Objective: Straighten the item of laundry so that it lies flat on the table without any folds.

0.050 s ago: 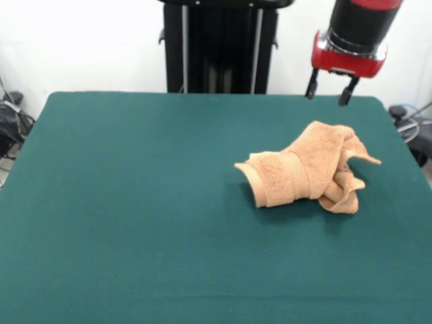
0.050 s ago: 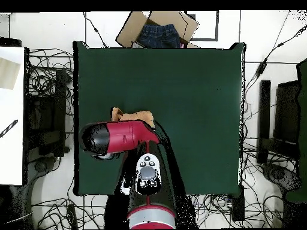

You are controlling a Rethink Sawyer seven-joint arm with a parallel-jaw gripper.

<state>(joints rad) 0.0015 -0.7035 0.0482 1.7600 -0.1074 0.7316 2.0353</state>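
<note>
The item of laundry (image 1: 307, 172) is a light orange-tan towel, crumpled and folded over itself in a heap on the right part of the dark green table (image 1: 135, 202). My gripper (image 1: 329, 92) hangs well above the table, behind and slightly right of the heap. It is open, its two dark fingers (image 1: 311, 87) apart with nothing between them and clear of the cloth. In the overhead view the red arm covers most of the towel (image 2: 135, 115), leaving only a strip of it showing on the table (image 2: 198, 108), and the gripper is hidden under the arm.
A cardboard box (image 2: 129, 31) holding dark denim clothing sits just past the table's far edge in the overhead view. Cables lie on the floor all around the table. A white surface (image 2: 12, 120) stands at the left.
</note>
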